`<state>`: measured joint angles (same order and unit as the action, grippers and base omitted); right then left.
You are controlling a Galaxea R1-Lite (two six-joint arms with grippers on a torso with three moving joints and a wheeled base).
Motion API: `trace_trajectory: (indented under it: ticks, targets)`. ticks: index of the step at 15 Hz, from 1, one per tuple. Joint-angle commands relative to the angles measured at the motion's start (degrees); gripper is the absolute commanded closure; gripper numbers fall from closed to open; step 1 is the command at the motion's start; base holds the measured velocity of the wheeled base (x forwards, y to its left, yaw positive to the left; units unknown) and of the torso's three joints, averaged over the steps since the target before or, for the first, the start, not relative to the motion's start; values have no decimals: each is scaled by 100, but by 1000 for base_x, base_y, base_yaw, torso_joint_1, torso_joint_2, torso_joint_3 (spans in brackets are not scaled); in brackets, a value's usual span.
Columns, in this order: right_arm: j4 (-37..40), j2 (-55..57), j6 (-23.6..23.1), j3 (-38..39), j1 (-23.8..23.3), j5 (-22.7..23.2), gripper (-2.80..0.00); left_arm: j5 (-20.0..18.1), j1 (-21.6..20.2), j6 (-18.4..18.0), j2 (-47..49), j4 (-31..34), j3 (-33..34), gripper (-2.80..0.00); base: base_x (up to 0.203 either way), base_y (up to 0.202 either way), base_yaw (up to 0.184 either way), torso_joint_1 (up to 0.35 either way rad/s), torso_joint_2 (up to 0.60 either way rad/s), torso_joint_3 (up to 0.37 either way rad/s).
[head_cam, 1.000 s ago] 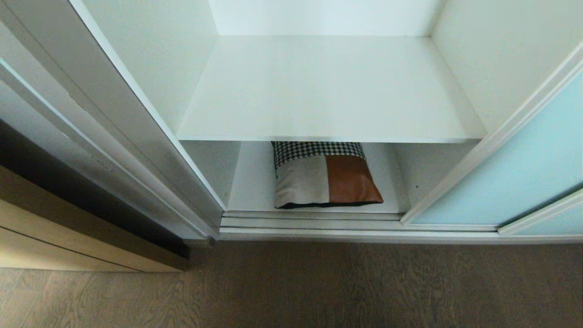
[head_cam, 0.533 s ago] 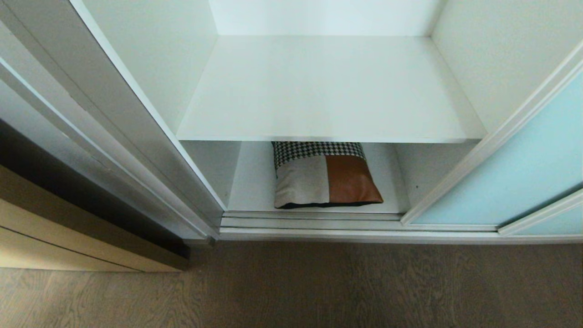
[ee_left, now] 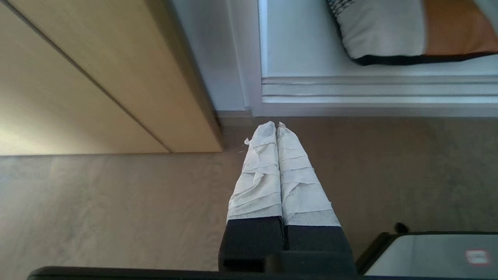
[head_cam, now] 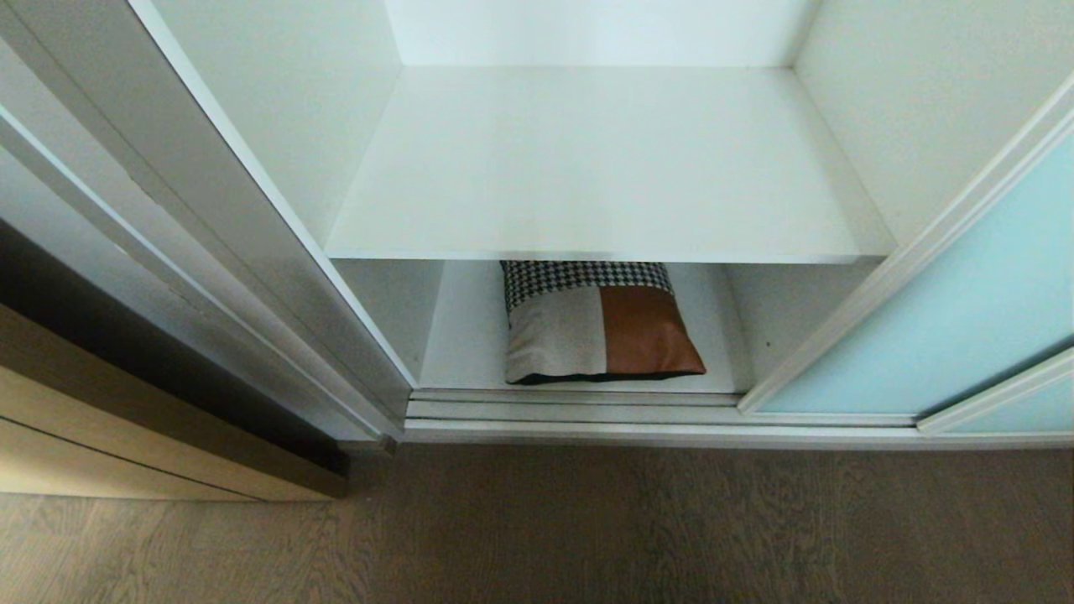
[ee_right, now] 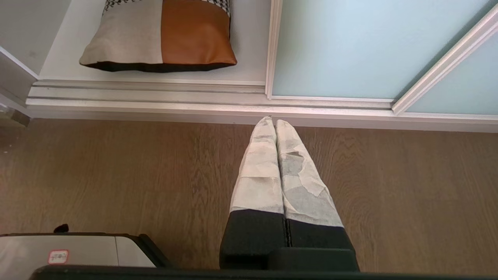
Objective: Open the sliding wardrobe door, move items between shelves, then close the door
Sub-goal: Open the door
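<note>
The sliding wardrobe door (head_cam: 965,310), a pale aqua panel, stands slid to the right, so the compartment is open. The upper shelf (head_cam: 604,168) is bare. On the lower shelf (head_cam: 461,335) lies the item, a soft cushion-like bundle (head_cam: 600,331) patched in houndstooth, grey-white and tan-brown with a black underside. Neither arm shows in the head view. My left gripper (ee_left: 276,125) is shut and empty, low over the wooden floor by the wardrobe's left corner, with the bundle (ee_left: 389,31) beyond it. My right gripper (ee_right: 271,120) is shut and empty, before the track near the door's edge (ee_right: 342,46).
A light wooden panel (head_cam: 126,436) stands to the left of the wardrobe. The silver bottom track (head_cam: 570,411) runs along the wardrobe's front. Wooden floor (head_cam: 587,528) lies before it. Corners of my base (ee_left: 435,252) show beside each gripper.
</note>
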<state>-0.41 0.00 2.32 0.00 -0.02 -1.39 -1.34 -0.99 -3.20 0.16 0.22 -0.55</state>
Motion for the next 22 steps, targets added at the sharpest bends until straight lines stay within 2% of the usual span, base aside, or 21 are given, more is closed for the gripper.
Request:
trace_trajectory:
  ticks: [1, 22]
  targets:
    - [-2, 0, -3, 9, 2, -2, 0, -24, -3, 78, 2, 22, 64, 0, 0, 0, 0, 0, 0, 0]
    - [-2, 0, 3, 4, 2, -2, 0, -24, -2, 117, 2, 22, 64, 0, 0, 0, 0, 0, 0, 0]
